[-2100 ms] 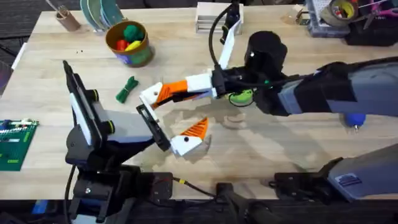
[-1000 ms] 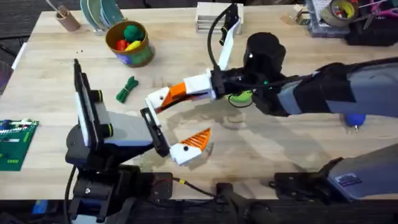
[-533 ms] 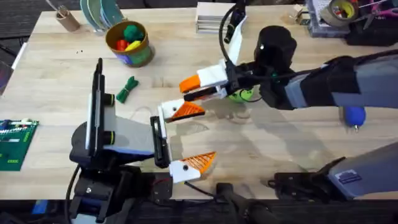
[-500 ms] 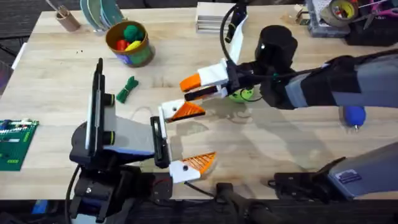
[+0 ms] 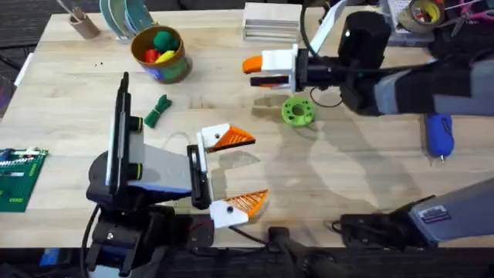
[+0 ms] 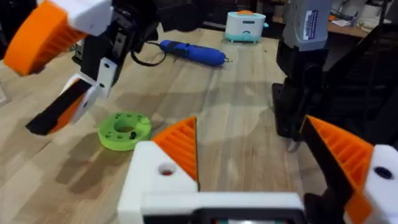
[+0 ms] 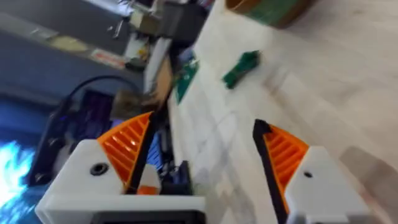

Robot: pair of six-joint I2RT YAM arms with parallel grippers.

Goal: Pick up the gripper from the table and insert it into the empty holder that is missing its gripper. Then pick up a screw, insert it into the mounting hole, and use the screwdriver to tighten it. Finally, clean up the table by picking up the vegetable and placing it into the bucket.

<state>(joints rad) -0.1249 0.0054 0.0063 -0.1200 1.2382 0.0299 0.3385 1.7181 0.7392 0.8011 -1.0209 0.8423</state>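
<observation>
Orange wedge (image 5: 231, 139): it sits on the white block (image 5: 210, 139) of my left claw's far finger, left of the green disc (image 5: 297, 112) and a little nearer my bases. From here it looks seated, not lying loose on the table.
How it will handle: I judge it light, stiff plastic. The ribbed face should grip well and the smooth sides should slip. If it needs a nudge, I would press on the thick back end, never on the thin tip.
Mounting hole (image 6: 165, 169): a round hole shows in the white block in the left wrist view. I cannot tell whether a screw is in it.
Left claw (image 5: 231, 171): wide open and empty, both fingers orange-tipped, left of the disc and nearer me.
Right claw (image 5: 261, 71): fingers apart, nothing between them, raised just beyond the disc on its far-left side.
Screwdriver (image 5: 438, 135): lying flat, well to the right of the disc. The thick blue handle is the place to take it, square across the middle, since a round handle may roll.
Vegetable (image 5: 157, 110): well to the left of the disc. It is soft and will squash, so I would pinch it at the bunched middle.
Bucket (image 5: 171, 68): far-left of the disc, beyond the vegetable, with toys already inside.
Stage: by my reckoning, the screw comes next.
</observation>
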